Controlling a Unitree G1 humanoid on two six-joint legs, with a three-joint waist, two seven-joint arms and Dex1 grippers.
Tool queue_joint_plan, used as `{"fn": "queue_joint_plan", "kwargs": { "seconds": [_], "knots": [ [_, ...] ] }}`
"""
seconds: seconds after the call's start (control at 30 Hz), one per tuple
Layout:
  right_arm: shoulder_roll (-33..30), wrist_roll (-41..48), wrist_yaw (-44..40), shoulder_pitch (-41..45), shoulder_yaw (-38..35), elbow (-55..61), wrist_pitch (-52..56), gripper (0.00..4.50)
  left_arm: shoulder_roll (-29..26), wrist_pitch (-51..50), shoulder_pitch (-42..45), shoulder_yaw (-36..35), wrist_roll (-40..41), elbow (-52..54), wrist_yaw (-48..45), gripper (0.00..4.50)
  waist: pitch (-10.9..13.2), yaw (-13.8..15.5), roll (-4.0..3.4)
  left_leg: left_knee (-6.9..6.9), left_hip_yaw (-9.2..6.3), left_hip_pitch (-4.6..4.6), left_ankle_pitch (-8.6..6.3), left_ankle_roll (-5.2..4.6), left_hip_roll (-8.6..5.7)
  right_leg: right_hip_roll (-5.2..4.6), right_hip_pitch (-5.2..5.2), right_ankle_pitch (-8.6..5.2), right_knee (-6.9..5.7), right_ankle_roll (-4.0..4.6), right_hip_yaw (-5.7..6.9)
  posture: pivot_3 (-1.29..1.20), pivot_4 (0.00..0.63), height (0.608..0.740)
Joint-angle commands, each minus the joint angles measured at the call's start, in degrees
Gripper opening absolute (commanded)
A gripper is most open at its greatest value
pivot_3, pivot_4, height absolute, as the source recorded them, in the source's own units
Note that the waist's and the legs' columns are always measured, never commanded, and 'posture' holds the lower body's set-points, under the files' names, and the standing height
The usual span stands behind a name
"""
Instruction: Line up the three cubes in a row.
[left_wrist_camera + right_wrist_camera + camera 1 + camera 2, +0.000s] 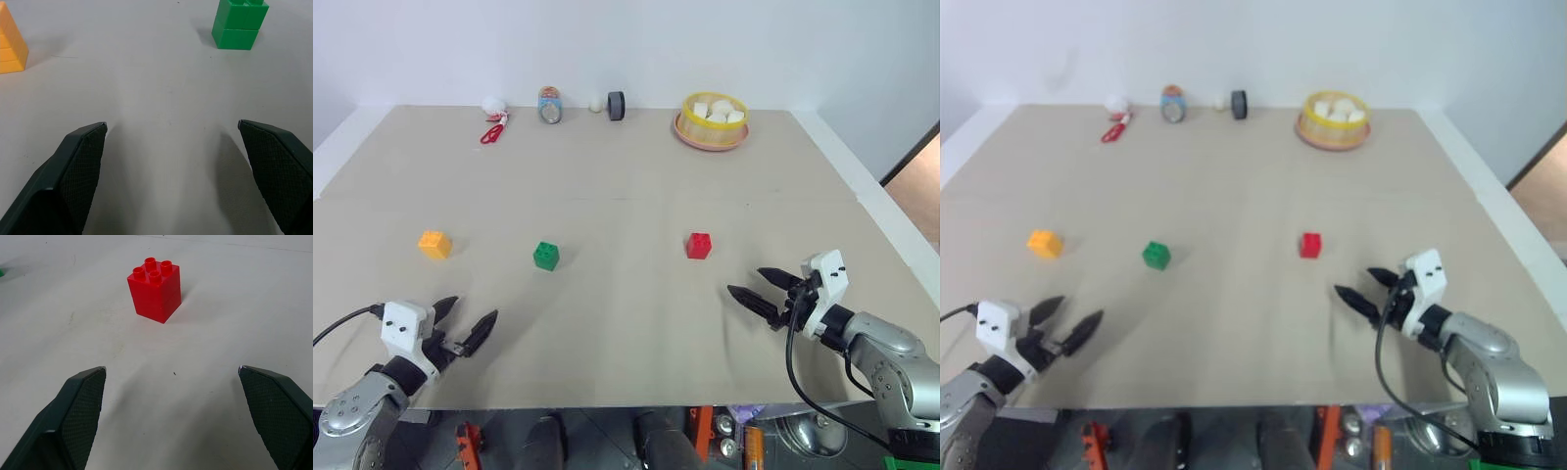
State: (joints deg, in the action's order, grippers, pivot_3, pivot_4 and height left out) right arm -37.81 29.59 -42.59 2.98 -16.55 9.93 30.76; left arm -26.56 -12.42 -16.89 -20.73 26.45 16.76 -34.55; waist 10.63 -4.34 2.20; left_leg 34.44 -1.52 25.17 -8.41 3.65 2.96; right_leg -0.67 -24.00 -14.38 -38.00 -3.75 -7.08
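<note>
Three studded cubes stand apart on the beige table: an orange-yellow cube [434,244] at the left, a green cube [546,256] in the middle and a red cube [699,245] to the right. They form a rough line across the table, the green one slightly nearer me. My left gripper [465,325] hovers open near the front edge, short of the orange-yellow and green cubes [238,23]. Open and empty as well, my right gripper [759,286] points toward the red cube [155,289] from its right front.
At the table's far edge stand a yellow bowl [712,130] of white lumps, a black roll [616,105], a small can [550,105], a white ball [596,104] and a red-and-white item [493,127]. The table's front edge [607,405] lies just behind both grippers.
</note>
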Motion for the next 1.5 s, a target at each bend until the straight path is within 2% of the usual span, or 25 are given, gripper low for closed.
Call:
{"fn": "queue_joint_plan", "kwargs": {
  "seconds": [0.03,0.27,0.37,0.63,0.9,1.2,1.5],
  "knots": [
    [-0.7,0.8,0.5,0.8,-1.4,3.1,0.1,4.5,-1.2,0.3,0.1,0.5,0.0,2.8,-1.4,4.44,0.0,0.0,0.0,0.0,0.0,0.0,0.0,0.0,0.0,0.0,0.0,0.0,0.0,0.0,0.0,0.0,0.15,0.74],
    [-0.3,1.0,3.0,4.5,0.8,6.2,3.3,4.5,-5.2,3.0,3.5,3.9,2.9,6.3,-11.2,4.44,0.0,0.0,0.0,0.02,0.0,-0.01,0.0,0.0,0.0,0.0,0.02,0.02,0.0,0.01,0.0,0.0,0.15,0.74],
    [3.0,-1.2,9.1,8.7,3.7,6.7,5.7,4.5,-7.1,-0.9,12.7,7.7,6.6,9.2,-13.3,4.44,0.0,0.0,0.0,0.02,-0.04,0.01,0.01,-0.02,0.0,0.02,0.02,0.05,-0.01,0.01,0.04,0.0,0.15,0.74],
    [6.3,-7.8,12.9,9.3,10.0,4.4,2.3,4.5,-7.1,-0.6,22.1,16.0,4.7,7.0,-17.1,4.44,0.0,0.0,-0.04,-0.04,-0.09,0.03,-0.01,-0.1,-0.02,0.1,0.11,-0.08,-0.02,-0.15,0.0,0.0,0.15,0.74],
    [11.0,-11.7,17.0,10.8,11.9,1.0,0.1,4.5,-5.5,2.6,22.8,20.2,1.3,4.6,-18.9,4.44,0.0,0.0,-0.04,-0.01,-0.21,-0.01,-0.01,-0.11,0.04,0.25,0.15,-0.05,-0.08,-0.11,-0.02,0.0,0.15,0.74],
    [15.5,-14.4,19.3,13.2,14.2,-2.8,-1.0,4.5,-4.8,3.1,23.1,20.1,1.5,4.0,-18.9,4.44,0.0,0.0,-0.04,0.07,-0.2,-0.03,0.05,-0.16,0.04,0.25,0.19,0.07,-0.09,-0.1,-0.02,0.0,0.15,0.74],
    [18.2,-16.4,22.5,16.5,13.3,-6.6,-1.8,4.5,-3.4,3.0,22.4,19.9,1.1,5.2,-17.2,4.44,0.0,0.0,-0.04,0.07,-0.2,-0.05,0.07,-0.18,0.05,0.26,0.2,0.11,-0.09,-0.09,-0.02,0.0,0.15,0.74]
  ]
}}
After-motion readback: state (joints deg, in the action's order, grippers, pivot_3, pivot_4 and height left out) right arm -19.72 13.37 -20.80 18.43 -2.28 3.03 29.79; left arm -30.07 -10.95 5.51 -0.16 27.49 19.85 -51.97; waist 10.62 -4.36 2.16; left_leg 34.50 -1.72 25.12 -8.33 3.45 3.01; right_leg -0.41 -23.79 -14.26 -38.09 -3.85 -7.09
